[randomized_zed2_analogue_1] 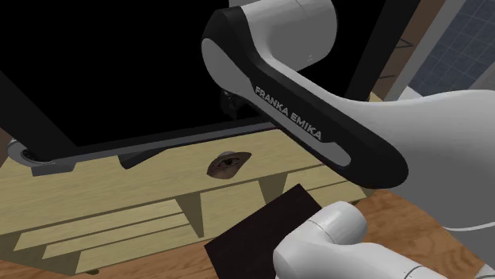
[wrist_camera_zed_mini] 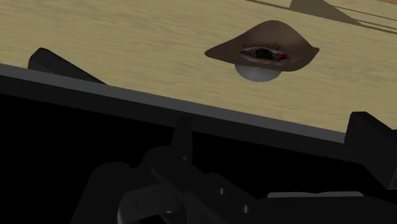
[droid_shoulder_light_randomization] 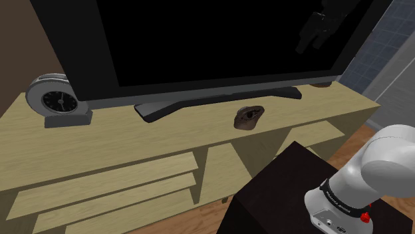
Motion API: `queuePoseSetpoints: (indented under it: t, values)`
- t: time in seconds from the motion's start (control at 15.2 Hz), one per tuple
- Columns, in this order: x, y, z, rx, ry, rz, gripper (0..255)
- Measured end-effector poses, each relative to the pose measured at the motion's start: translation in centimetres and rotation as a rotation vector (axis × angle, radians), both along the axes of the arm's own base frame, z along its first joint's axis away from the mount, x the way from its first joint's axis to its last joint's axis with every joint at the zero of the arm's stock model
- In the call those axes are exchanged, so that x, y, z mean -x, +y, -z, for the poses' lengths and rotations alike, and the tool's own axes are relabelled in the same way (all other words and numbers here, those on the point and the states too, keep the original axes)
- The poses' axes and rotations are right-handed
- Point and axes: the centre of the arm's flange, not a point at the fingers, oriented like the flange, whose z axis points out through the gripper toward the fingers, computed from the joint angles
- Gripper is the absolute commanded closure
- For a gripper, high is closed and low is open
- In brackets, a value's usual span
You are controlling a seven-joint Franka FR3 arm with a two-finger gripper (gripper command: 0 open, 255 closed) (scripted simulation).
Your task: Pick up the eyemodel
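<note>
**Before the television: a tight descent onto a low, sloping target**

On the wooden bench (droid_shoulder_light_randomization: pixel 133 143), just in front of the television (droid_shoulder_light_randomization: pixel 219 40) and close to its long dark foot (droid_shoulder_light_randomization: pixel 219 100), lies the eye model (droid_shoulder_light_randomization: pixel 249 117). It is a low brown lid-shaped piece with a rounded grey ball under it, and nothing touches it. The fingers (droid_shoulder_light_randomization: pixel 314 45) hang high before the television's screen, toward its upper corner at the shoulder view's right. They are well above the model, they stand apart as two dark prongs, and they hold nothing. A grey desk clock (droid_shoulder_light_randomization: pixel 58 100) sits by the television's far corner and looks to be out of the way.

The chief risk, as I judge it, is the television itself. The hand is close to the screen, and the model lies only a little way out from the foot. A descent that leans back toward the screen could strike the glass, the lower bezel or the foot. The white arm (randomized_zed2_analogue_1: pixel 317 119) also crosses in front of the television and has little room to swing.

The second risk lies in the model's shape. Its brown skin flares out thin and slopes away, as the wrist view shows (wrist_camera_zed_mini: pixel 264 52). Fingers closing on those edges would probably squeeze it out or tip it on its round underside. Closing across its longer span might find it too wide. A low or off-centre touch could push it away from the television toward the bench's front edge.
</note>
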Motion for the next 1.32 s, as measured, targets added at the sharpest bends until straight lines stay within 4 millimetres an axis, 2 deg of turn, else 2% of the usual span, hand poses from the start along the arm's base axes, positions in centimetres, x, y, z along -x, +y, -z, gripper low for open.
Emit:
queuePoseSetpoints:
  t: [0.13, 0.33, 0.66, 1.12, 1.32]
  values:
    - [-0.3, 0.1, 0.5, 0.003, 0.003, -0.026, 0]
    - [-2.0, 0.4, 3.1, 0.021, 0.018, -0.166, 0]
    - [-5.2, 1.0, 9.1, 0.056, 0.047, -0.443, 0]
    - [-8.7, 3.4, 17.4, 0.106, 0.086, -0.839, 0]
    - [-9.4, 4.8, 20.9, 0.127, 0.102, -1.009, 0]
